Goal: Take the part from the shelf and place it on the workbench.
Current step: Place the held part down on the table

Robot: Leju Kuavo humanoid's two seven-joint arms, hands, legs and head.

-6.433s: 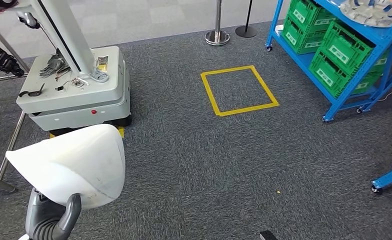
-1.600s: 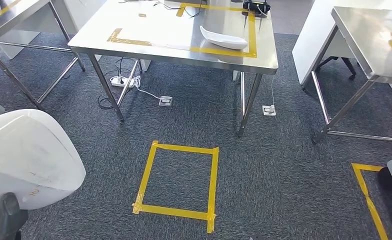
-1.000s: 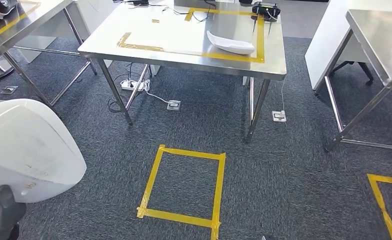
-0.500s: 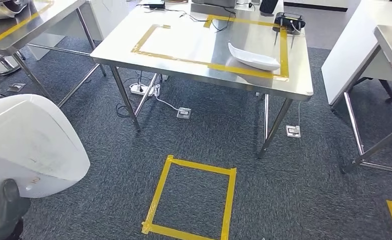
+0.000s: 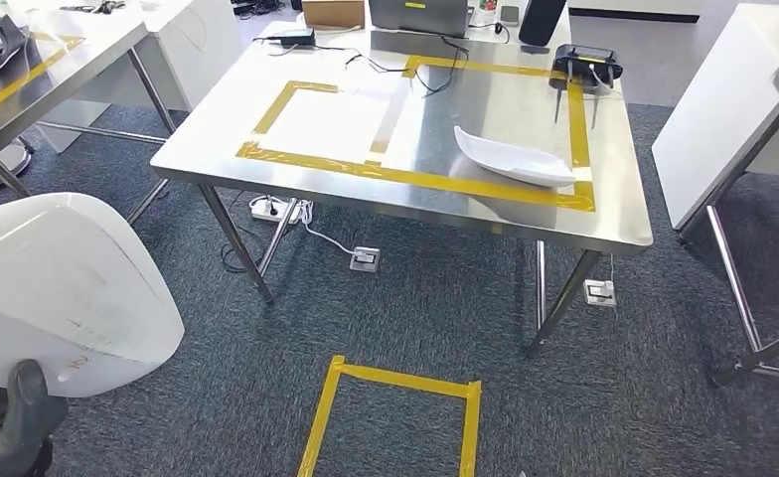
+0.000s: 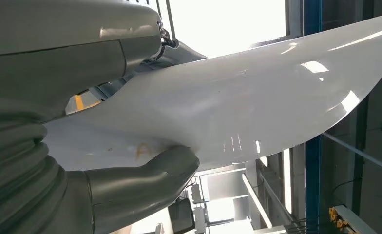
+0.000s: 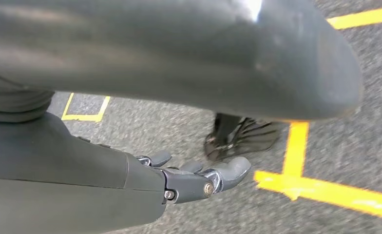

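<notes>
The left hand (image 5: 13, 422) clamps the white curved part (image 5: 63, 288); the right hand (image 7: 199, 178) hangs loosely open, empty. The robot should keep the part level while approaching the steel workbench (image 5: 296, 184), then aim inside the yellow tape outline (image 5: 316, 129).

The left hand (image 5: 13, 422) is seen low at the left of the head view, raised in front of the body, with its thick grey thumb (image 6: 145, 178) pressed against the near face of a white curved part (image 5: 63, 288) that is gripped from both faces. In the left wrist view the ribbed grey wrist cover is shown close behind the grip. The right hand (image 7: 194, 178) is hung low over the floor, nothing held, its dark fingers (image 7: 230, 170) loosely extended and slightly apart.
</notes>
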